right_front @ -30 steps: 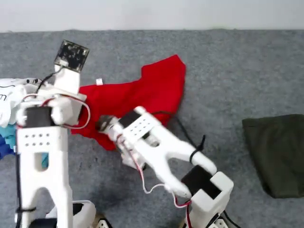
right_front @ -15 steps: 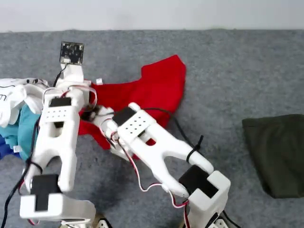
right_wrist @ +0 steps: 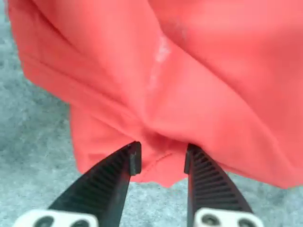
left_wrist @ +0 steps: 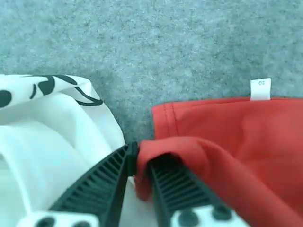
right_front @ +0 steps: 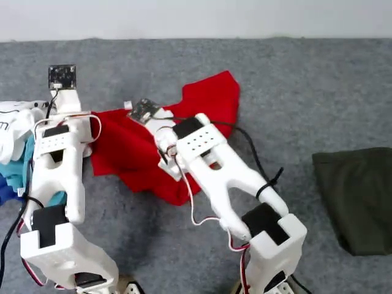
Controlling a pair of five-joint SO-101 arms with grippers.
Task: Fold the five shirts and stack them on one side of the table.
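Grey felt counter (right_front: 318, 79) w/ red shirt (right_front: 208, 104) mid-left: prob soft, light, floppy, so grab hems/corners. L end effector (left_wrist: 141, 156) pinches its edge fold; R end effector (right_wrist: 163, 149) jaws apart astride a pucker.

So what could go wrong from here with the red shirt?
The left gripper pinches only a thin edge fold of the red shirt, which could slip free. The white shirt lies beside its finger and might get dragged. The right gripper, open around a bunched fold, may catch extra layers.
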